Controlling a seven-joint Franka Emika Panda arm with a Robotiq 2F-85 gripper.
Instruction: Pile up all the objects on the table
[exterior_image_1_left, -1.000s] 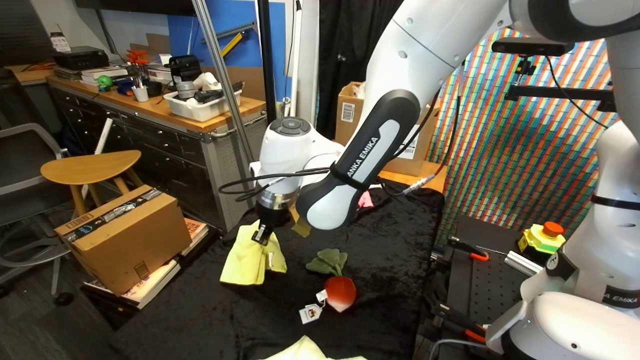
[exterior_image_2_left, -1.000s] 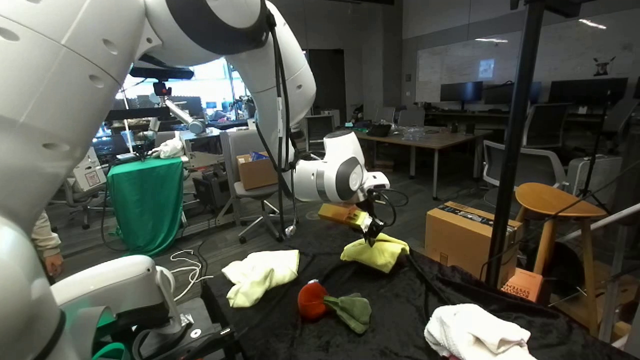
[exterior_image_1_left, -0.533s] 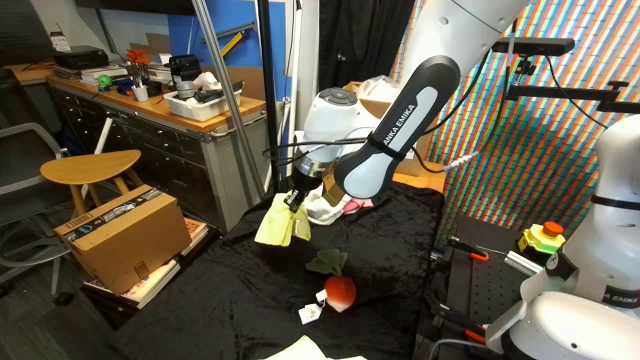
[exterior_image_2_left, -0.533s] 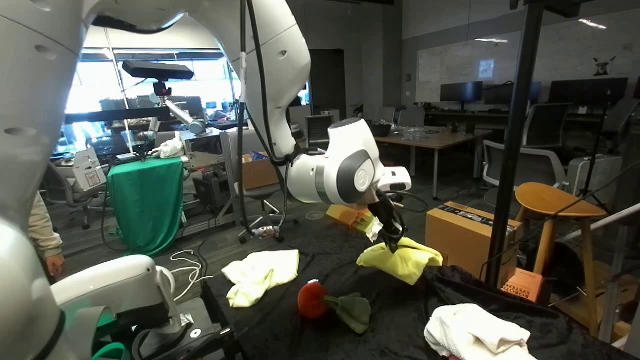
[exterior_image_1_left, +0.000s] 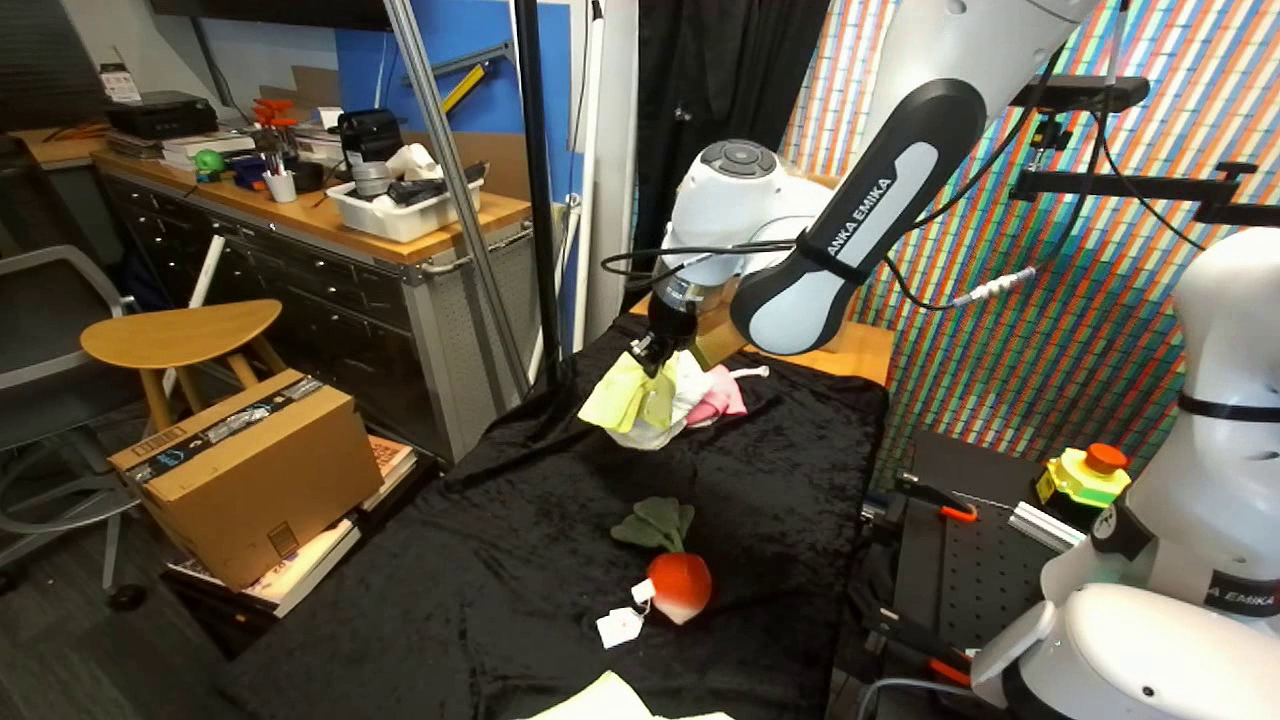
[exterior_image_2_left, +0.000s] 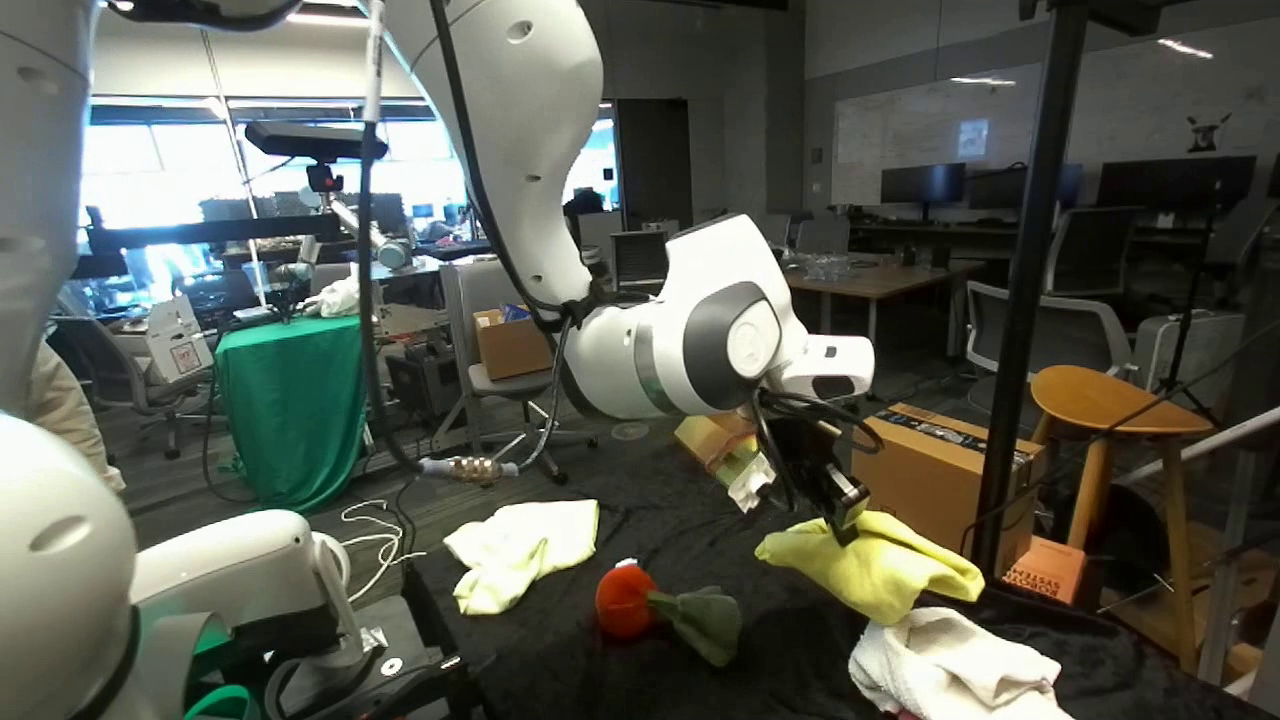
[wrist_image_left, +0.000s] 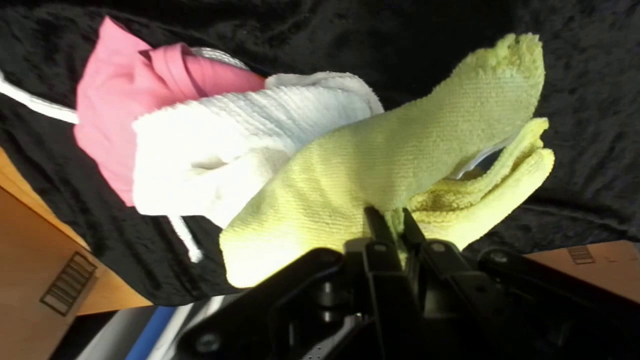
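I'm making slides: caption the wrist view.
Gripper pinching a yellow cloth, with a white cloth overlapping a pink cloth behind it.

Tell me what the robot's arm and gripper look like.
The arm is white and rounded, with a black-and-grey panel reading "ANKA EMIKA" beside a black strap, and dark cables alongside. A silver collar adjoins the black gripper, which has jointed linkages and slim fingers.

Table (exterior_image_1_left: 530, 620): red plush (exterior_image_1_left: 678, 575), pale-yellow cloth (exterior_image_2_left: 530, 545), white cloth (wrist_image_left: 230, 147) overlapping pink cloth (wrist_image_left: 122, 97).
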